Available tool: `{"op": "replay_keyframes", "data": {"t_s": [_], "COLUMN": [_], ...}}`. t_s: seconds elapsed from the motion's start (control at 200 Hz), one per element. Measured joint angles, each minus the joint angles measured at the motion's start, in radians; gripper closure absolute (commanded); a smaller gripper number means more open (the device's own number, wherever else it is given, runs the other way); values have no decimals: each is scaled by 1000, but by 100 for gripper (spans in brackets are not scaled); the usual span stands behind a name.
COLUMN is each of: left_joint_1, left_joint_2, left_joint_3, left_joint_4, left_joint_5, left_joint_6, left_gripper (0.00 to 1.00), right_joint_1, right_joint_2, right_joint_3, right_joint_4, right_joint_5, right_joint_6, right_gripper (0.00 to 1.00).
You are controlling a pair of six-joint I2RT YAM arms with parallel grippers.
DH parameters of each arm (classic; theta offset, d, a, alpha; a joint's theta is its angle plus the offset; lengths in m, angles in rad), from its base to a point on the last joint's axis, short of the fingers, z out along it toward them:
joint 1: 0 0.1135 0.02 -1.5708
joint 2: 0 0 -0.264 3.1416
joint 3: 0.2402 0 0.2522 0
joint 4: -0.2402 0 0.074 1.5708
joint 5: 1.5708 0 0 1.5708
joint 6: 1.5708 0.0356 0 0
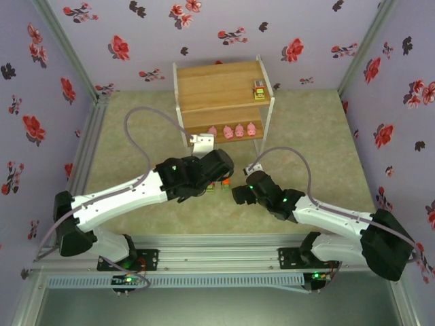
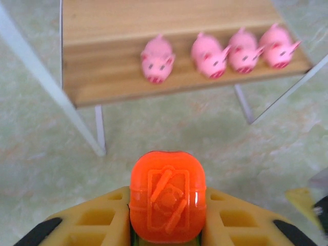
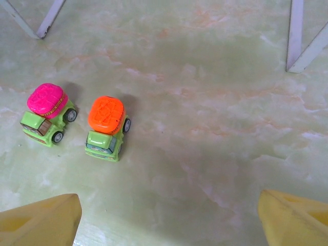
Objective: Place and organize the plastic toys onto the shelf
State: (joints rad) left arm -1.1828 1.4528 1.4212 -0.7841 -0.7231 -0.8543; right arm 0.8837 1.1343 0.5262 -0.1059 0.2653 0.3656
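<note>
My left gripper is shut on an orange-topped toy truck, held well above the floor in front of the shelf. Several pink pig toys stand in a row on the shelf's lower board. One more blocky toy truck sits on the upper board at the right. On the floor lie a magenta-topped green truck and an orange-topped green truck, side by side. My right gripper is open above the floor, to the right of both trucks, with nothing between its fingers.
The shelf's thin white legs stand on the pale green floor just beyond the right gripper. In the top view the left arm reaches over the two floor trucks. Flowered walls close in the work area.
</note>
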Motion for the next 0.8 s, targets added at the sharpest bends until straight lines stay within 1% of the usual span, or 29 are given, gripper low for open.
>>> {"op": "replay_keyframes", "data": {"t_s": [0.38, 0.8], "left_joint_1": [19, 48], "left_joint_2": [200, 355], "left_joint_3": [348, 611], "left_joint_4": [-4, -16], "left_joint_5": [-18, -17], "left_joint_6": [155, 239], "left_gripper": [75, 75], "right_joint_1": [0, 0], "right_joint_2": [-3, -23], "right_joint_3": [-5, -5], "right_joint_4": [5, 5], "right_joint_5": [0, 0], "right_joint_6": [0, -7], "right_gripper": [10, 10]}}
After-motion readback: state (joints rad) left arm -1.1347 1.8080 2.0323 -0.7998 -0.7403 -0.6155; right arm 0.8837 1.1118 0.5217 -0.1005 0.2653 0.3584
